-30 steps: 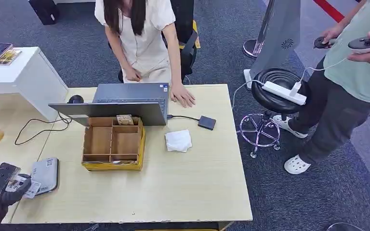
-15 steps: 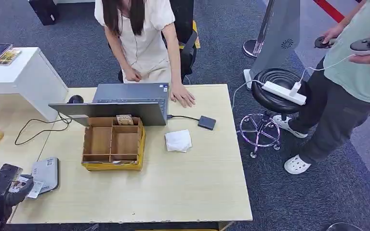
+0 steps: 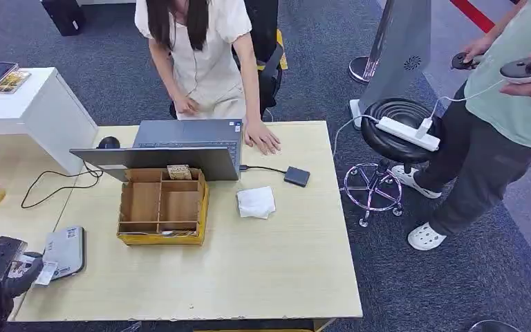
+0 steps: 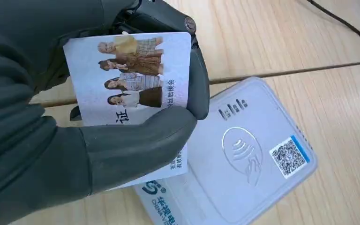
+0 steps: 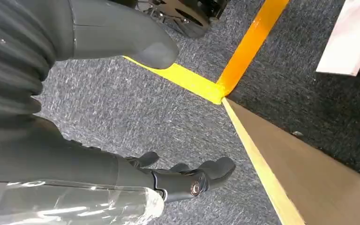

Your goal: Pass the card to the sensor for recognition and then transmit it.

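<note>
My left hand [image 4: 75, 140] pinches card [image 4: 131, 79] thumb-over-face, flat just above sensor [image 4: 243, 159] at surface edge — so reader catches it. Right hand [image 5: 122, 140] hangs beside the surface, fingers spread, holding nothing.

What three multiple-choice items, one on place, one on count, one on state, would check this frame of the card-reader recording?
1. Where does the card reader lie?
A. Beside the laptop keyboard
B. Near the table's front left corner
C. On the black stool

2. How many people stand by the table?
A. One
B. Two
C. Four

3. What is the left robot hand doing?
A. Holding the card over the reader
B. Resting empty on the table
C. Pressing the laptop lid

Key: 1 B, the head view shows the grey reader at the near left corner; 2 B, one behind the laptop, one at the right; 3 A, the left wrist view shows the thumb and fingers pinching the printed card above the reader.
</note>
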